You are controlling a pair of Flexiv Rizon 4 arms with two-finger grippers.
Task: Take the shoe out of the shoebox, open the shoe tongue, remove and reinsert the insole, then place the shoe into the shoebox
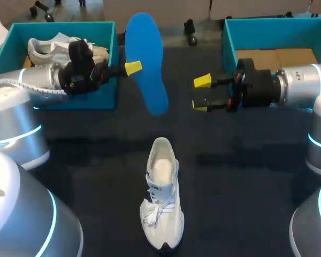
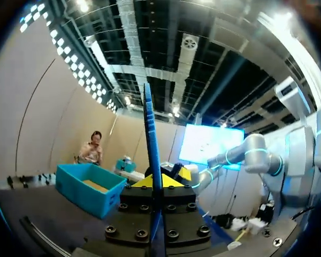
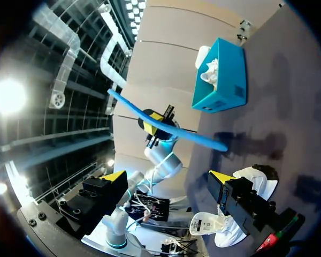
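A: State of left tool [image 1: 132, 68]?
B: Clamped shut on one long edge of the blue insole [image 1: 147, 59], pinched from both sides by the yellow tips. Seen edge-on in the left wrist view, standing straight up between the fingers.
A: Position of insole?
B: Held in the air above the worktop [image 1: 246, 176], between the two teal boxes, well apart from the shoe [image 1: 161, 198].
A: Right tool [image 1: 201, 93]?
B: Spread wide, nothing held. Just beside the insole, tips pointing toward it, not touching.
A: Shoe, details?
B: White, upright on its sole on the worktop, near the front edge, about midway between the arms. Laced toe end toward the robot, heel opening toward the insole. Outside both boxes.
A: Boxes?
B: Left shoebox [image 1: 96, 96]: second pale shoe [image 1: 48, 47] inside, behind the left arm. Right shoebox [image 1: 273, 33]: brown cardboard floor showing, right arm passing in front.
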